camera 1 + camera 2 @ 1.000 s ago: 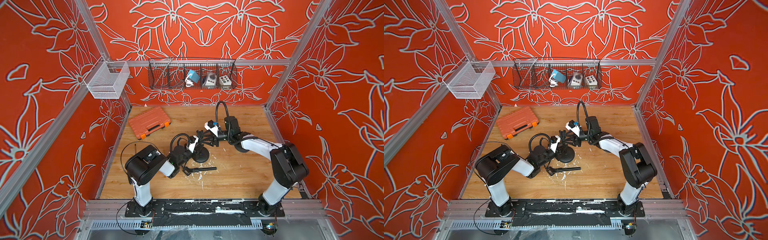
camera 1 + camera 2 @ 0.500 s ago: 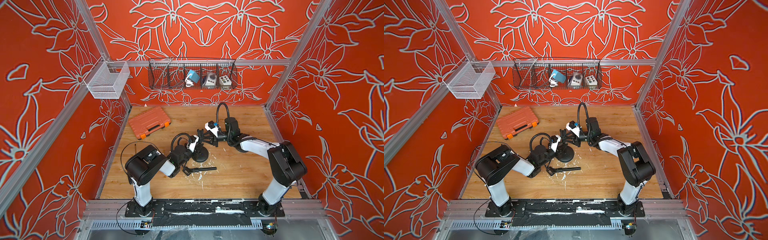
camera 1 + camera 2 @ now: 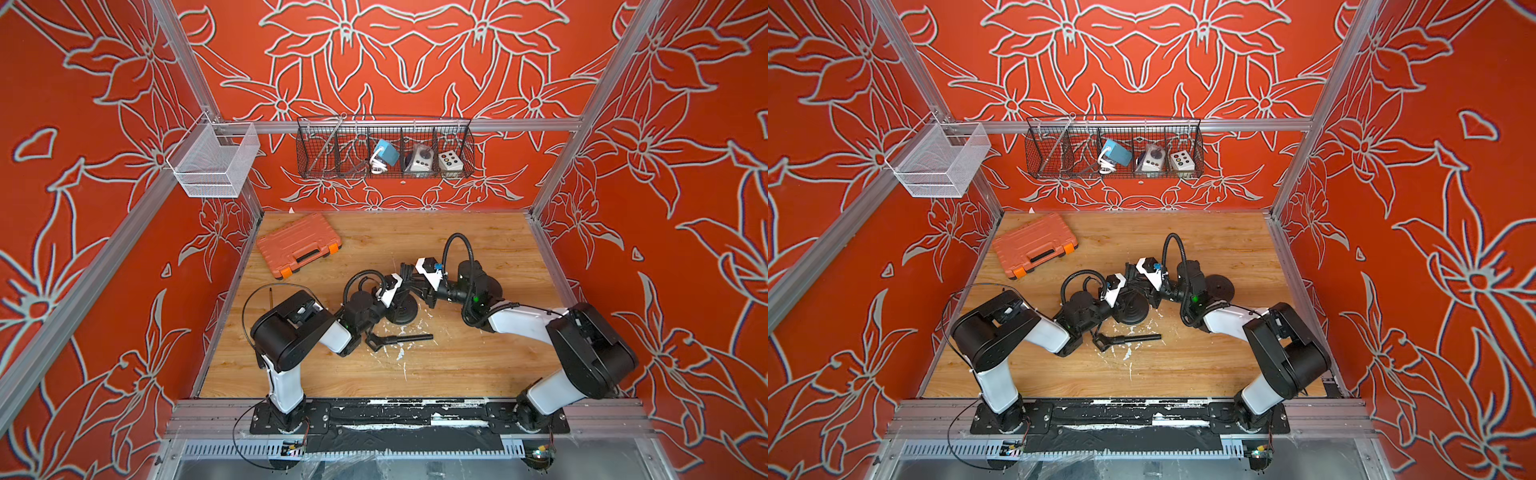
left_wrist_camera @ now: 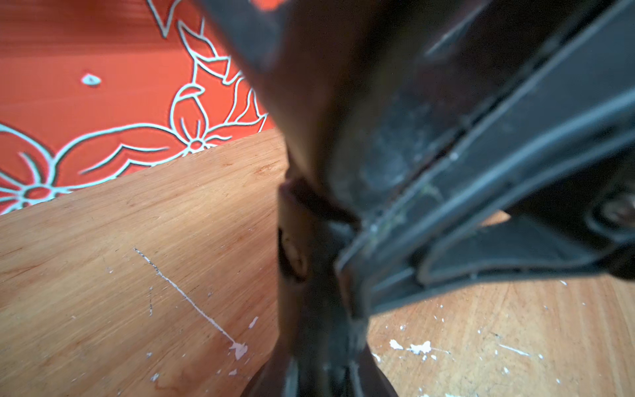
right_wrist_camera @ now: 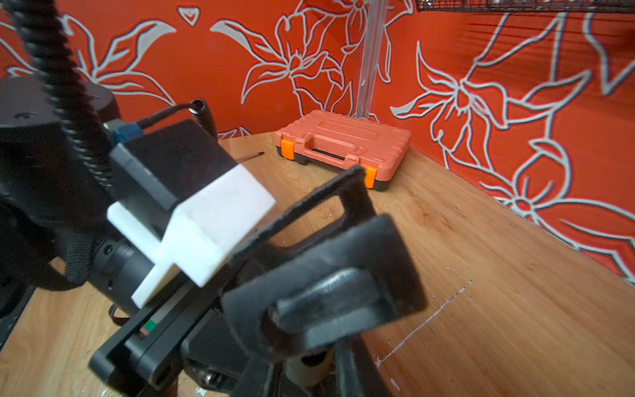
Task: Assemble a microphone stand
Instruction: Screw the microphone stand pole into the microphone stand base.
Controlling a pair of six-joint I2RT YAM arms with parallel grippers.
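- Currently, the round base [image 3: 405,318] of the stand sits mid-surface. Both arms meet directly above it, and a short upright post [image 4: 299,261] rises from its centre.
- The left gripper [image 3: 398,296] has its jaws drawn together at that post. You cannot tell from these views whether the pads actually bear on it.
- The right gripper [image 3: 411,286] reaches in from the opposite side. Its fingers [image 4: 464,178] lie against the post in the left wrist view, but you cannot tell whether the jaws are clamped or merely alongside.
- Risk, collision: the two heads are nearly touching. Any wrist twist is likely to knock the other arm's fingers or camera mount.
- Risk, tipping: opposing sideways loads on the post can tilt the base or drag it across the surface [image 3: 457,374].
- Risk, jamming: if the post is being threaded in, an off-axis push probably binds it.
- Risk, stray part: the loose rod [image 3: 401,339], with a clip at one end, lies just in front of the base and close under the left forearm. A low sweep of that arm can roll it away.
- Open room: the widest bare stretches lie in front of the rod, toward the mounting rail, and behind the base, toward the rear wall.
- Edges: the orange case [image 3: 298,245] lies well apart in the far left corner. A thin stick [image 3: 271,296] lies beside the left edge.
- Lift each arm first, then retract it along its own side.
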